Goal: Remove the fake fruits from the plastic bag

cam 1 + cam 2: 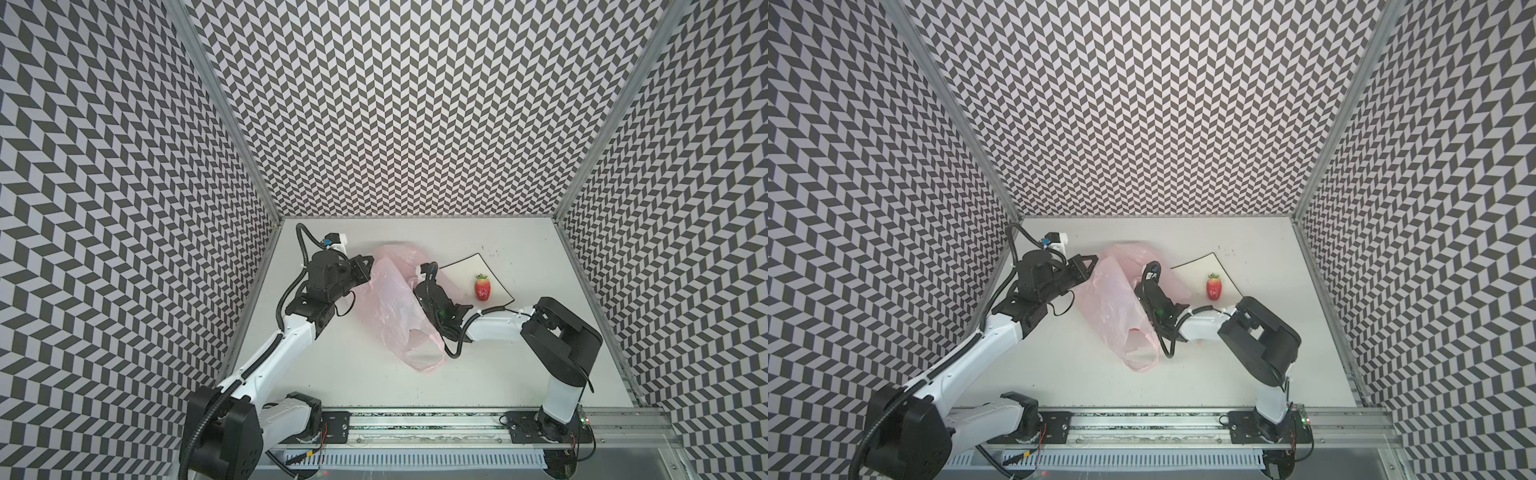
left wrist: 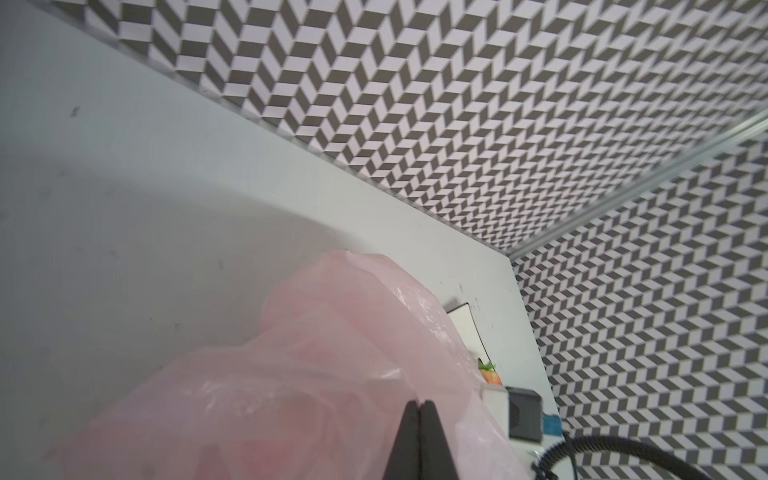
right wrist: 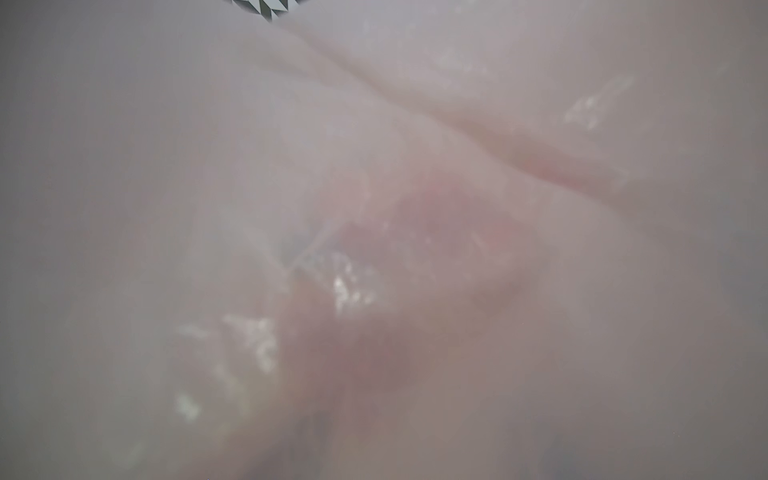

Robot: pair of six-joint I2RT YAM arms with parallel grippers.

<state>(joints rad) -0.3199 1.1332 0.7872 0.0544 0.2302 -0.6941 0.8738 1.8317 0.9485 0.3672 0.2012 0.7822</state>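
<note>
The pale-pink plastic bag (image 1: 395,307) (image 1: 1108,299) lies crumpled mid-table, its handle loops toward the front. My left gripper (image 1: 369,266) (image 1: 1093,264) (image 2: 420,406) is shut on a fold of the bag's film at its far-left edge. The black body of my right gripper (image 1: 432,299) (image 1: 1156,301) reaches into the bag from the right, and its fingers are hidden inside. Pink film (image 3: 374,187) fills the right wrist view, with a blurred reddish patch behind it. One of the fake fruits, a red strawberry (image 1: 482,287) (image 1: 1214,286) (image 2: 490,375), lies on the plate.
The square white plate with a black rim (image 1: 467,268) (image 1: 1200,266) sits right of the bag, partly under my right wrist. Patterned walls close in the table on three sides. A metal rail (image 1: 415,419) runs along the front edge.
</note>
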